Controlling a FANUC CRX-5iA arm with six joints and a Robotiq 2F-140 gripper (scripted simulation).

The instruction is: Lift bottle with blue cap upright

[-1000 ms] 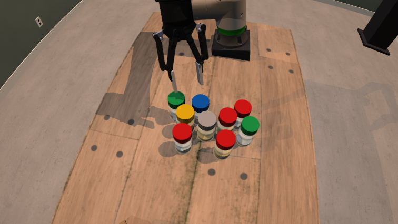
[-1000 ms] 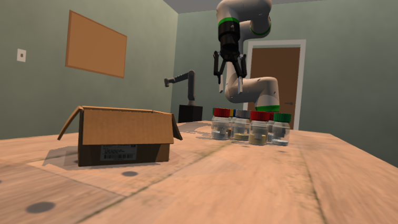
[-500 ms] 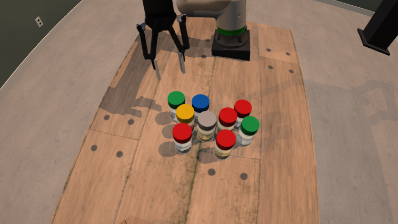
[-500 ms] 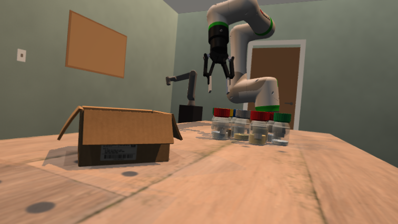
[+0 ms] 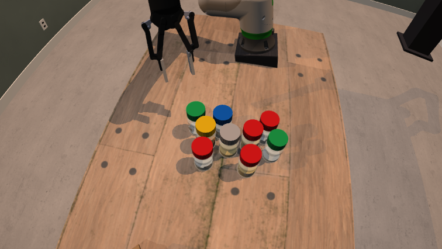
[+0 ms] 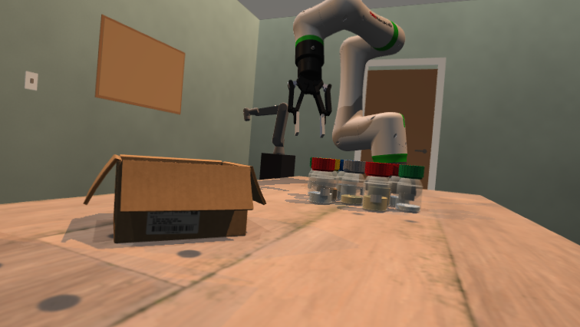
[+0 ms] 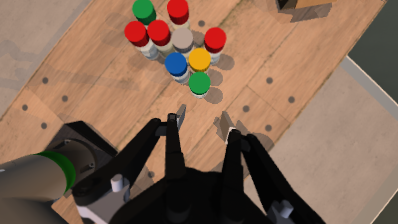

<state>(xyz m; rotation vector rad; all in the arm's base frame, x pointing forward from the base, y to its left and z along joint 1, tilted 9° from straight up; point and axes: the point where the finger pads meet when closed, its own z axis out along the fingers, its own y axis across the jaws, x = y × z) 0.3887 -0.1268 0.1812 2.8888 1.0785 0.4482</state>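
Note:
The bottle with the blue cap (image 5: pixel 222 114) stands upright at the back of a tight cluster of clear bottles on the wooden table. It also shows in the wrist view (image 7: pixel 176 65). A green-capped bottle (image 5: pixel 195 111) and a yellow-capped bottle (image 5: pixel 205 126) stand to its left, a grey-capped one (image 5: pixel 230 135) in front, and a red-capped one (image 5: pixel 252 130) to its right. In the exterior view only a sliver of the blue cap shows (image 6: pixel 341 164). My gripper (image 5: pixel 178 71) (image 7: pixel 203 114) hangs open and empty, high above the table, behind and to the left of the cluster.
More red-capped bottles (image 5: pixel 201 149) (image 5: pixel 249 156) (image 5: pixel 269 121) and a second green-capped one (image 5: pixel 277 140) fill out the cluster. An open cardboard box (image 6: pixel 178 196) sits near the table's front. The arm's base (image 5: pixel 256 46) stands at the back of the table.

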